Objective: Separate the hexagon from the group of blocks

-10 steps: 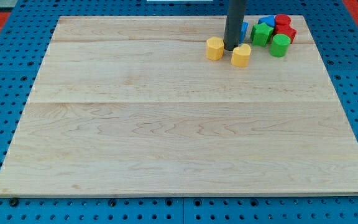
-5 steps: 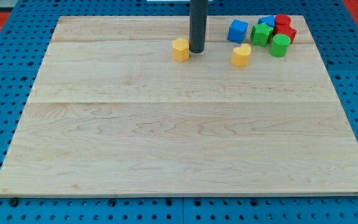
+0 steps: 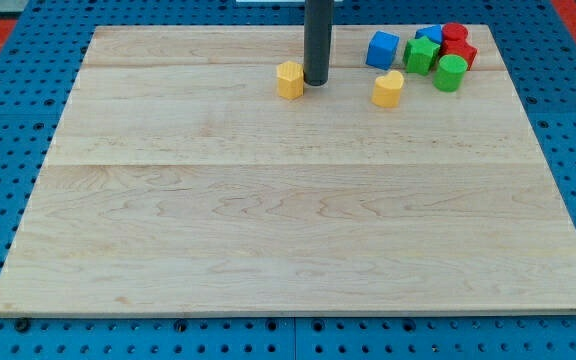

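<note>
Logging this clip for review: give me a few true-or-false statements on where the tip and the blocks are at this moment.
1. My tip is just to the view's right of the yellow hexagon. True.
2. The yellow hexagon sits among the cluster at the view's top right. False: it lies apart, to the view's left of it.
3. The yellow heart lies between my tip and the green cylinder. True.
4. The blue cube lies at the view's bottom. False: it is near the top edge.

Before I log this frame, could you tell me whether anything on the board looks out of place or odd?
Nothing looks damaged or spilled. The yellow hexagon sits apart from the cluster at the view's top right, with my tip just to its right. The yellow heart also lies slightly outside that cluster.
</note>
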Controlling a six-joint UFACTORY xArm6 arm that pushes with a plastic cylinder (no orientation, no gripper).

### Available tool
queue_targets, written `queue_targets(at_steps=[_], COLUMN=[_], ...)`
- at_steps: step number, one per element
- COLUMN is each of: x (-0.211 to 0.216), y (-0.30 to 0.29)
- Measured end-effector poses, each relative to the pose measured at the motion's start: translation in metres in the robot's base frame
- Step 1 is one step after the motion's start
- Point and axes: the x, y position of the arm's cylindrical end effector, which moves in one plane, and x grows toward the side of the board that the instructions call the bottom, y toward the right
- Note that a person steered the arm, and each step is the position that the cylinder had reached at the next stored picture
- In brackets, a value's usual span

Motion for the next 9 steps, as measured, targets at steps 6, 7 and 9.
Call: queue_targets(at_steps=[6,7,9], x=[-0.033,-0.016,0.003], y=[-0.115,-0.13,-0.093])
